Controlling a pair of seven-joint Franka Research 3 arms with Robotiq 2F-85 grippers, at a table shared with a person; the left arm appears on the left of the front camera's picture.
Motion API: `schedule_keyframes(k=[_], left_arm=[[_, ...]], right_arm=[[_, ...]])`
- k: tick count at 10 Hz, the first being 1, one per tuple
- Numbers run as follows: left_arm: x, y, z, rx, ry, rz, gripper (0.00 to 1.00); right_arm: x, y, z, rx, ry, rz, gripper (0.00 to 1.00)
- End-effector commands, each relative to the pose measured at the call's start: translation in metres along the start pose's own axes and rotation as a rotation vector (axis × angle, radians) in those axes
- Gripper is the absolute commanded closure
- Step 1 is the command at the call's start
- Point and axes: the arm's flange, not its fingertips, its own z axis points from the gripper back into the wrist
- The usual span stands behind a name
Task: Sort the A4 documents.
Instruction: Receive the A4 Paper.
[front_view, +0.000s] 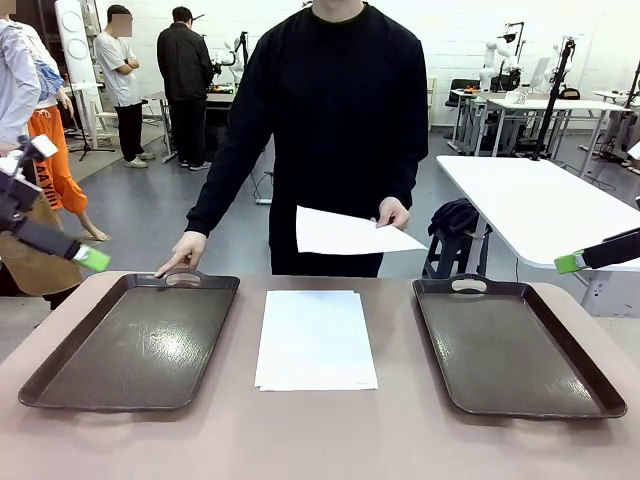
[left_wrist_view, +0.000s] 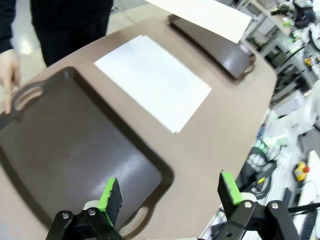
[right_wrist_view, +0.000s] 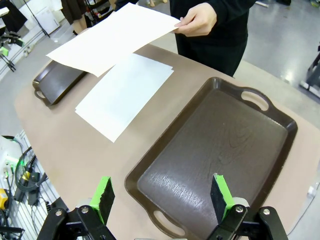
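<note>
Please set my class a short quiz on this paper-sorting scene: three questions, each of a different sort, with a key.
1. True or false: the stack of A4 documents lies on the table between the left tray and the right tray.
2. Fill in the gap: the left tool and the right tool both have their jaws ____.
3. Multiple choice: what holds the single sheet raised above the table? A) the left tool B) the right tool C) the person's hand

Key: 1 true; 2 open; 3 C.
</note>
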Motion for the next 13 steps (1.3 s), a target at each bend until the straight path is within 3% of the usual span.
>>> schedule_keyframes(k=[1, 7, 13], left_arm=[[0.050, 0.022, -0.022, -0.080, -0.003, 0.109, 0.00], [0.145, 0.063, -0.135, -0.322, 0.083, 0.502, 0.00], [0.167, 0.067, -0.225, -0.489, 0.135, 0.763, 0.00]], right_arm=[[0.000, 0.000, -0.002, 0.017, -0.005, -0.001, 0.00], [0.000, 0.000, -0.002, 0.017, -0.005, -0.001, 0.00], [0.000, 0.000, -0.002, 0.017, -0.005, -0.001, 0.00]])
